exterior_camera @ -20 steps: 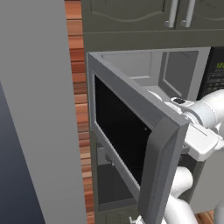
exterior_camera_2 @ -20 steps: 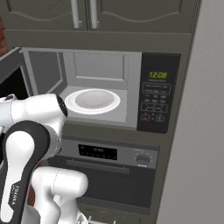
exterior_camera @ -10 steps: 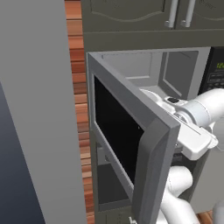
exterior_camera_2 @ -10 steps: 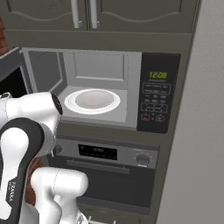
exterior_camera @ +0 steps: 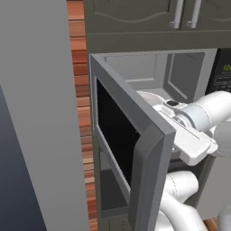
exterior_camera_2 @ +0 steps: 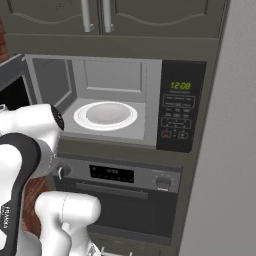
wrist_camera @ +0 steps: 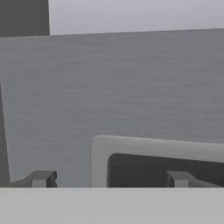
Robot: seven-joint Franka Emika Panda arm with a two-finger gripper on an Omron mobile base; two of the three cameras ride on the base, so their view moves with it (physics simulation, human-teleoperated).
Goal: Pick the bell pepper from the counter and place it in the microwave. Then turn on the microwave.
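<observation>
Pincer [wrist_camera: 109, 179] spread wide and empty, you see its tips facing the microwave [exterior_camera_2: 120, 100] door's [exterior_camera: 131, 149] inner face; 1 white plate [exterior_camera_2: 105, 115] sits inside.

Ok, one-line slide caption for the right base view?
Microwave door swung open, white round plate bare inside, green digits lit on the keypad panel, oven below.

My arm's shell [exterior_camera: 212, 108] looks like smooth, slightly glossy white plastic. The microwave [exterior_camera_2: 115, 102] has a matt brushed grey metal casing; its open door [exterior_camera: 128, 144] carries dark glossy glass. The round plate [exterior_camera_2: 105, 115] inside looks smooth and white. Beside it, the brick strip [exterior_camera: 83, 113] looks rough, red-brown.
</observation>
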